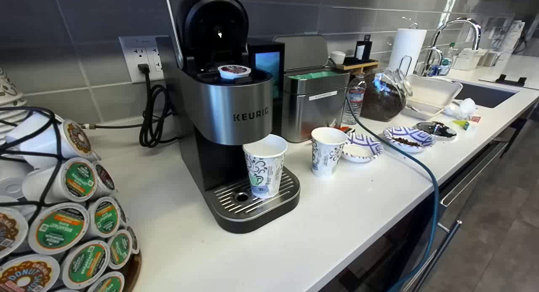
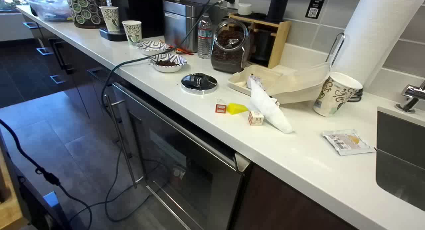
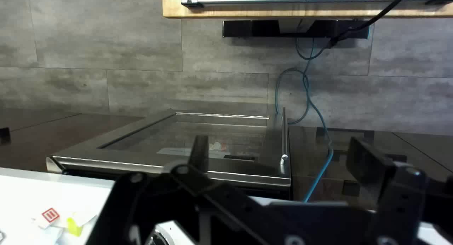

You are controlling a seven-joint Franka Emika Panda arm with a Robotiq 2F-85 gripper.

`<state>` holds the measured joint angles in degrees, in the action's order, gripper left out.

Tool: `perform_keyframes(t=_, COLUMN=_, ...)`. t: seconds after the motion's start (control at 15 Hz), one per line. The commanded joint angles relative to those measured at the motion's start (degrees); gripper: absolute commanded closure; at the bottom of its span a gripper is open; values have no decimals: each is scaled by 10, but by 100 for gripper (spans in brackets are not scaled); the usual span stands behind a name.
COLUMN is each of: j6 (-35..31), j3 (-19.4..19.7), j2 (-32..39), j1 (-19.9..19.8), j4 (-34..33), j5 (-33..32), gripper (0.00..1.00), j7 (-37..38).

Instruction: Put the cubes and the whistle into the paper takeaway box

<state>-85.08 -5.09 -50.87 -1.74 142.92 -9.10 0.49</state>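
Holds the fingers (image 3: 368,163) spread wide apart in the wrist view, with a glass-fronted appliance (image 3: 216,139) and grey floor (image 3: 141,86) in view beyond. Low at the left there, on a white table (image 3: 53,188), a red-framed cube (image 3: 50,215) and a yellow piece (image 3: 74,226), well apart from the fingers. In an exterior view, the same pair side by side near the table's front edge; cannot tell what the yellow piece is. On the yellow piece's other side, a second cube (image 2: 256,118), next to a crumpled white wrapper (image 2: 270,109); cannot tell if touching. Behind these, the takeaway box (image 2: 240,84), open in both exterior views, with both cubes outside it. Near the box, a paper cup (image 2: 337,95), a round chrome lid (image 2: 199,82) and a glass jar (image 2: 229,60). Farther along the table, a coffee machine (image 1: 240,111) with its top raised and another cup (image 1: 266,170) on its drip tray (image 1: 227,205).
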Motion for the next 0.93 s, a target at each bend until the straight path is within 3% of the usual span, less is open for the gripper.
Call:
perform_keyframes(t=0.0, j6=3, j3=9, j2=2, j1=14, j4=-2, j5=-6, gripper=0, j7=8)
perform_keyframes(t=0.8, j6=3, j3=9, j2=2, j1=14, j4=-2, j5=-6, gripper=0, j7=8)
perform_keyframes(t=0.87, j6=2, j3=23, j2=21, j1=-4, j4=-10, j5=6, gripper=0, j7=29)
